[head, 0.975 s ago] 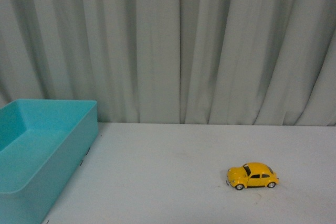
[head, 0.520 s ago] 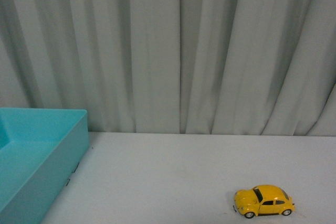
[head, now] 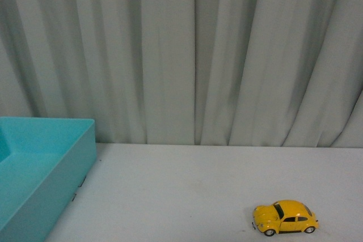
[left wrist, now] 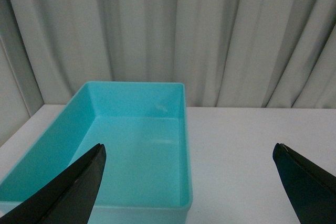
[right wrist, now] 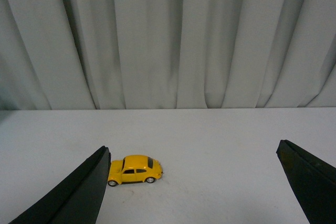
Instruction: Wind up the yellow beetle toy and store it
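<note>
At the left side of the counter [head: 187, 191] a turquoise box [head: 45, 127] is standing empty. The left pincer [left wrist: 188, 149] is facing it with its jaws spread wide, carrying nothing. Going right, the yellow beetle toy [head: 285, 217] is standing on its wheels at the near right, nose pointing left, well apart from the box. The right pincer [right wrist: 193, 147] is looking at it, also wide apart and empty. I am judging the toy light and stiff. Its glossy round shell is probably slippery and the wheels are letting it roll, so I am advising a hold across both doors, low between the wheels.
</note>
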Robot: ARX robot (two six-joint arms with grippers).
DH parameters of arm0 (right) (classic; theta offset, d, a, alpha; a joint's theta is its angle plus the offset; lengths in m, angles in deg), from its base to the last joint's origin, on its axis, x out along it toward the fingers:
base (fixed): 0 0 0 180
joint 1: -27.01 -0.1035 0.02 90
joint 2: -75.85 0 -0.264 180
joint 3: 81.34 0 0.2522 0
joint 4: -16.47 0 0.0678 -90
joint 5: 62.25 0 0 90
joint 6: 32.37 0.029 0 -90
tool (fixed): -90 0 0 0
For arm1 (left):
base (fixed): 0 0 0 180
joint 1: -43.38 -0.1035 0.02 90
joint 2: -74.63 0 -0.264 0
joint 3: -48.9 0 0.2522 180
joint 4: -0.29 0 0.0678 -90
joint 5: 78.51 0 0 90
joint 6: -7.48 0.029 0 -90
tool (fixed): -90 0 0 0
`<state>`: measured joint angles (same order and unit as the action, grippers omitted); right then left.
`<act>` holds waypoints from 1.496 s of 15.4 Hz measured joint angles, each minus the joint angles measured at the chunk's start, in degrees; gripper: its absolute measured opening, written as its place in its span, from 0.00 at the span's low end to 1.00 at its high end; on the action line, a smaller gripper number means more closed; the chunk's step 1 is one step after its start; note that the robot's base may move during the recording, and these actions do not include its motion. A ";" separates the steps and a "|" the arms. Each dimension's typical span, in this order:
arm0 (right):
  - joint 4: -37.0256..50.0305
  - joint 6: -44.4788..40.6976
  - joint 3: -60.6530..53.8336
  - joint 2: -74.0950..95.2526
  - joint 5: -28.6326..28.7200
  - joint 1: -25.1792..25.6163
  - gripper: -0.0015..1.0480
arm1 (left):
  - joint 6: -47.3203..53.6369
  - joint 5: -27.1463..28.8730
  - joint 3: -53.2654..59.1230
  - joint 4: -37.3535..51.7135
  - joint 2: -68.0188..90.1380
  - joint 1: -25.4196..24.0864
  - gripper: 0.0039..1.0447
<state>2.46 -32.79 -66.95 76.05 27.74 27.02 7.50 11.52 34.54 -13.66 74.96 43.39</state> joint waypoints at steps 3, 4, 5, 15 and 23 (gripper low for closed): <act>0.00 0.00 0.00 0.00 0.00 0.00 0.94 | 0.00 0.00 0.00 0.00 0.00 0.00 0.94; 0.00 0.00 0.00 0.00 0.00 0.00 0.94 | 0.00 0.00 0.00 0.00 0.00 0.00 0.94; 0.00 0.00 0.00 0.00 0.00 0.00 0.94 | 0.00 0.00 0.00 0.00 0.00 0.00 0.94; 57.33 12.35 11.26 65.51 18.27 23.52 0.94 | 0.00 -0.02 0.00 -0.07 0.00 0.00 0.94; 49.66 0.66 33.88 90.64 25.09 14.80 0.94 | 0.00 0.00 0.00 -0.02 0.00 0.00 0.94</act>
<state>52.12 -32.14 -33.08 166.70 52.83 41.82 7.50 11.52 34.54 -13.68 74.96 43.39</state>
